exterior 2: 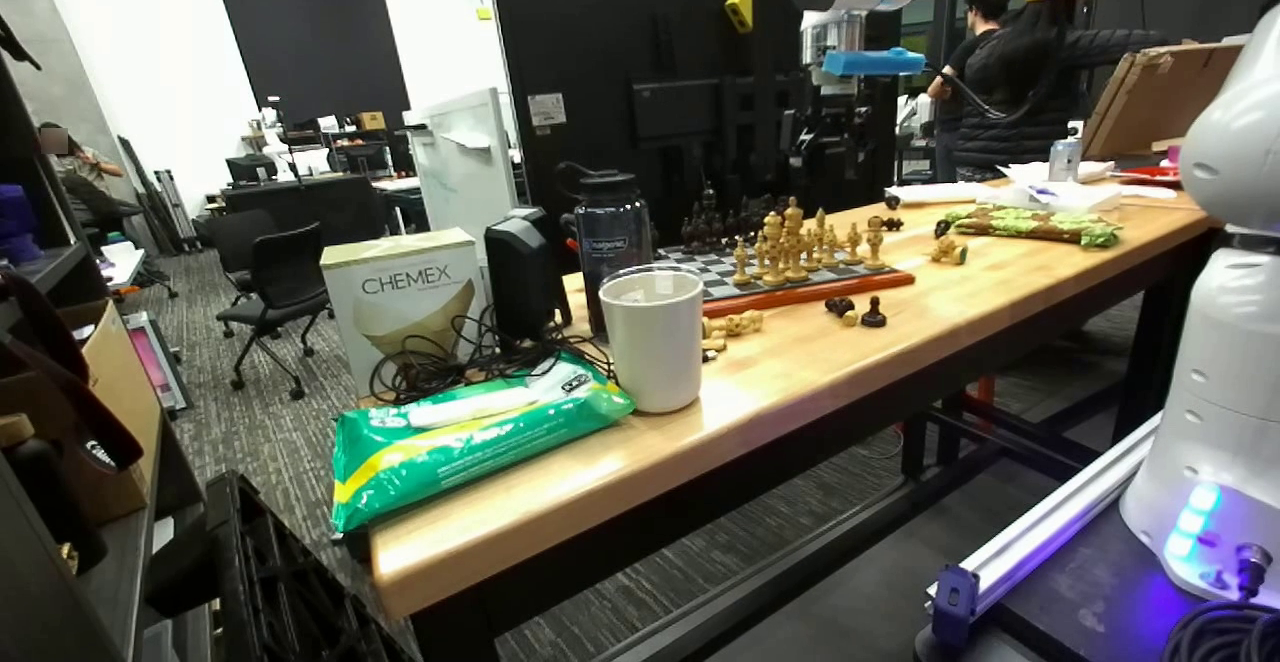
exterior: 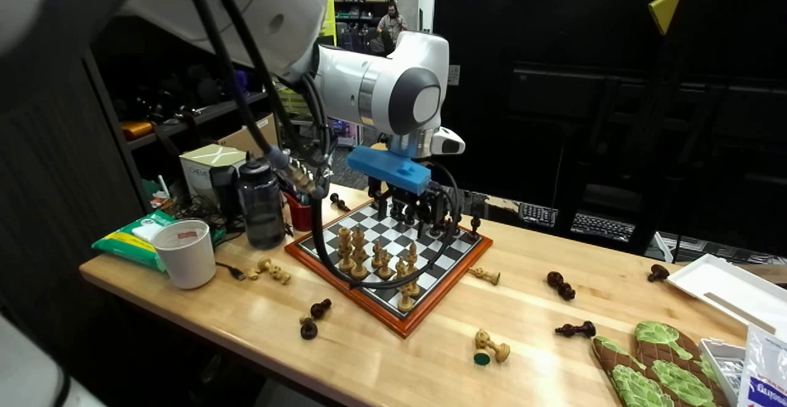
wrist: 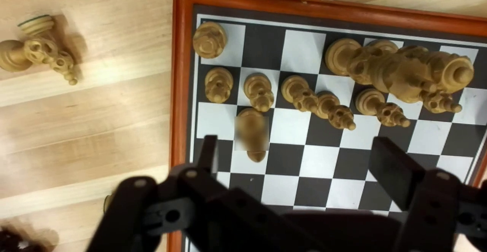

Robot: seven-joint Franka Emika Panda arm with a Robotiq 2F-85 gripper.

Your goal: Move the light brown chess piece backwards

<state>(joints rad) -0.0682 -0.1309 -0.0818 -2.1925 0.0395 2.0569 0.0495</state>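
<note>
Several light brown chess pieces stand on the chessboard [wrist: 182, 73]. The foremost light brown piece [wrist: 252, 126] has a pointed top and stands ahead of its row, near the board's left edge in the wrist view; part of it is blurred. A tall light piece [exterior: 412, 253], probably the same one, shows in an exterior view. My gripper [wrist: 295, 145] is open and empty, above the board. In the wrist view its left finger is just left of the foremost piece, and its right finger is several squares away. The gripper also shows in both exterior views [exterior: 403, 216] [exterior 2: 828, 137].
Dark chess pieces [exterior 2: 705, 222] stand at the board's far side. Fallen light pieces [exterior: 486, 348] and dark pieces [exterior: 559, 285] lie around the board. A white cup [exterior: 184, 256], a dark bottle [exterior: 261, 213] and a green packet [exterior 2: 470, 452] stand or lie beside it. An oven mitt [exterior: 661, 361] lies farther along.
</note>
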